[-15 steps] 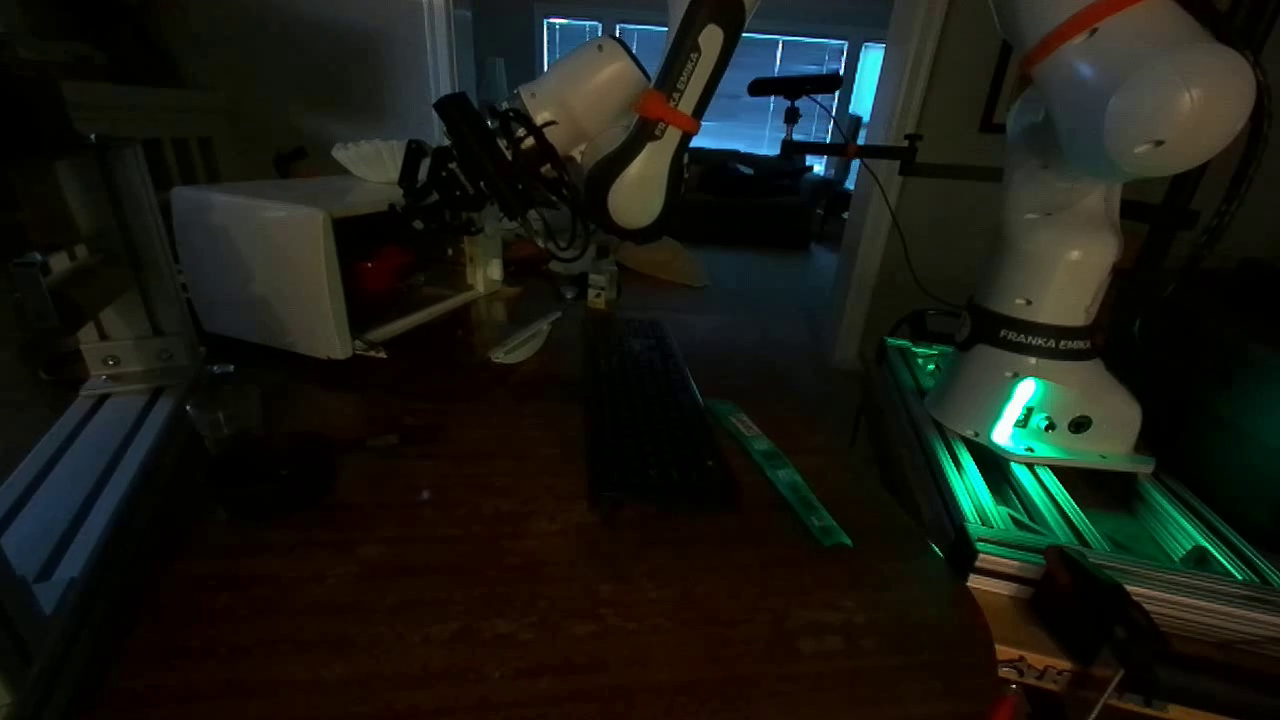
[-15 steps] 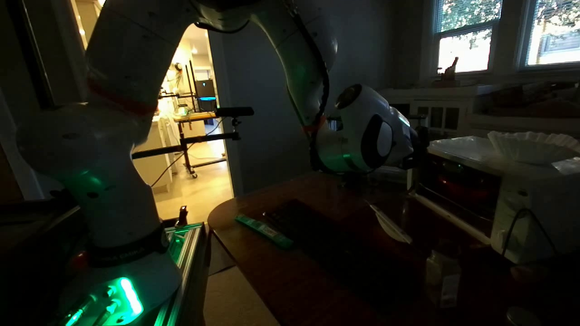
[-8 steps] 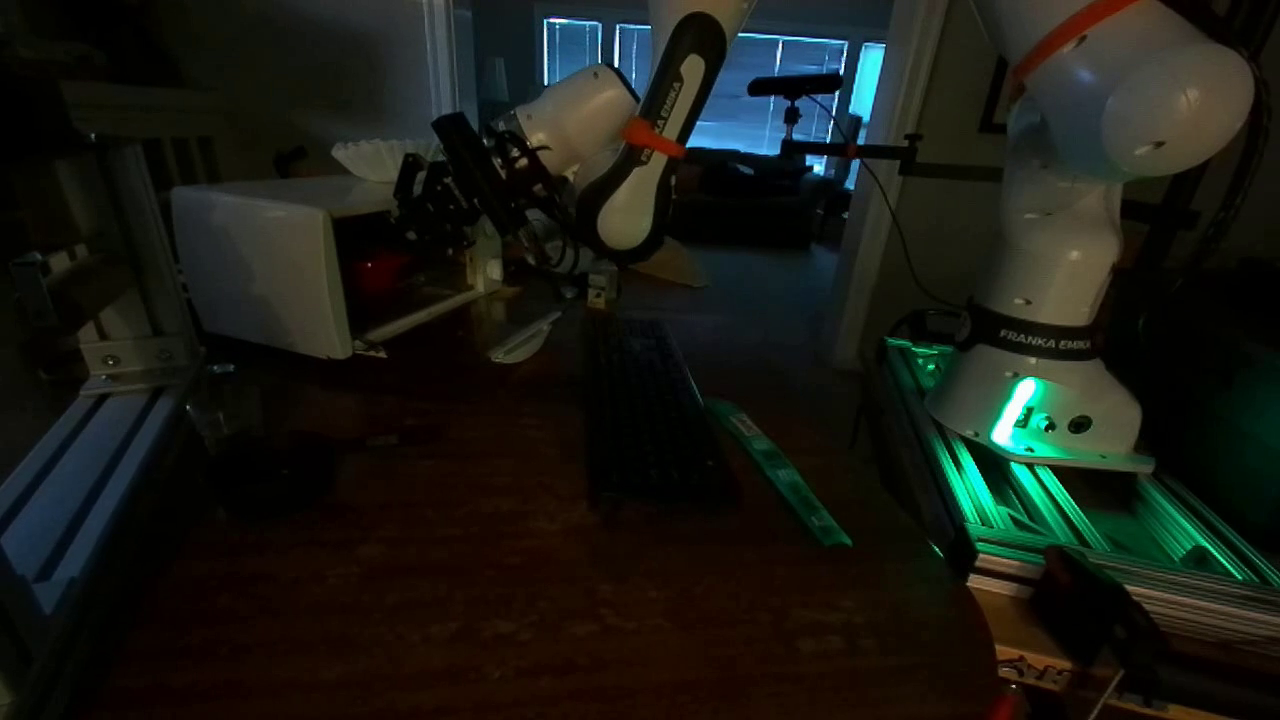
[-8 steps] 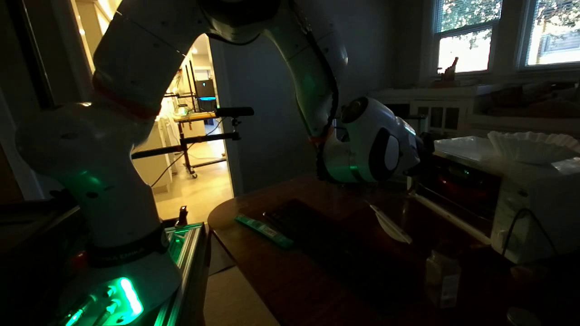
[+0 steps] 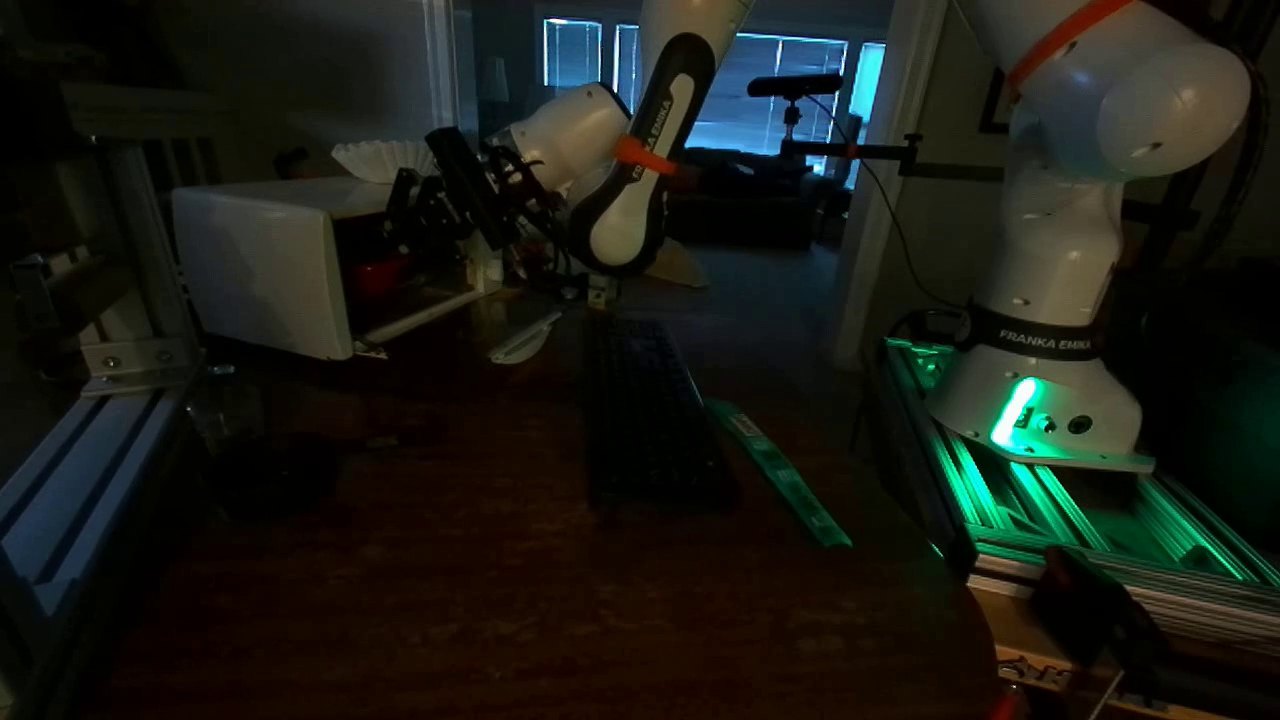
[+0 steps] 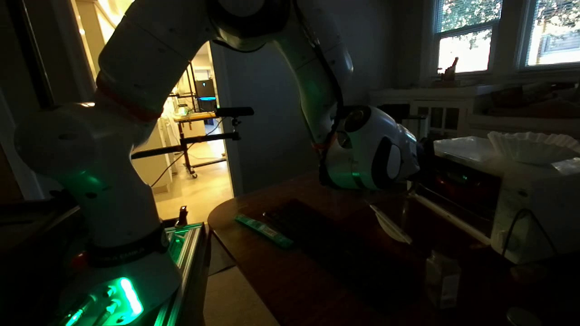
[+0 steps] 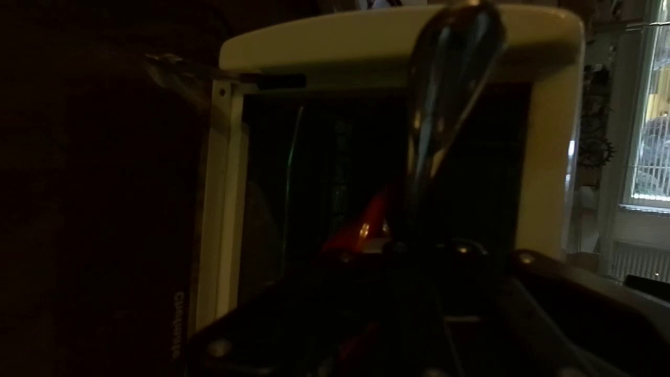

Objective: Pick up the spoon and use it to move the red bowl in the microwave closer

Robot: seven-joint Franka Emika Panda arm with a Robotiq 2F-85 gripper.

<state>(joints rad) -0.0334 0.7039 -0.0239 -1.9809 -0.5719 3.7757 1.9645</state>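
The white microwave [image 5: 255, 270] stands open on the table; it also shows in an exterior view [image 6: 528, 208] and the wrist view [image 7: 552, 157]. The red bowl [image 5: 378, 278] sits inside its dark cavity. In the wrist view the red bowl [image 7: 361, 228] is partly hidden by my gripper and the spoon. My gripper [image 5: 400, 220] is at the cavity opening, above and in front of the bowl. In the wrist view my gripper [image 7: 411, 248] is shut on the shiny metal spoon [image 7: 455, 68], whose head points away from the jaws. Whether the spoon touches the bowl cannot be told.
A pale fluted dish [image 5: 385, 158] stands on top of the microwave. A white flat item [image 6: 390, 224], a dark keyboard [image 5: 650, 415] and a green strip [image 5: 785, 475] lie on the table. A small box-like container [image 6: 443, 280] stands near the microwave.
My arm and gripper have moved down and slightly toward the microwave. The red bowl shows more covered above its rim. The other things have not moved.
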